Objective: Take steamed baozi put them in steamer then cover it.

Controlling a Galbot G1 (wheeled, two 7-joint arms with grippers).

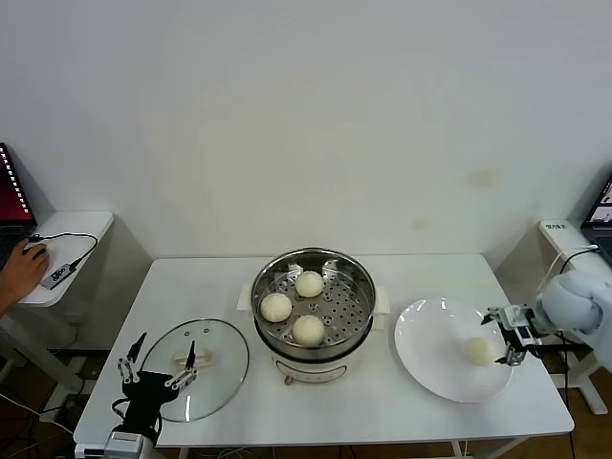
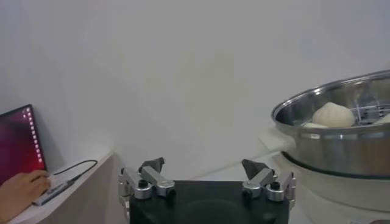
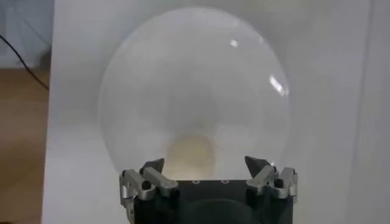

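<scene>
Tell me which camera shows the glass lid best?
The head view: the glass lid lies whole on the table, left of the steamer, beside the left gripper. The left and right wrist views do not show the lid.

Head view: high, facing forward and down over the whole table [image 1: 382, 402].
Left wrist view: low behind the left gripper [image 2: 204, 171], facing the steamer [image 2: 341, 131] side-on.
Right wrist view: close behind the right gripper [image 3: 207, 170], facing the plate [image 3: 183, 73] ahead.
Shared: head view shows both.
</scene>
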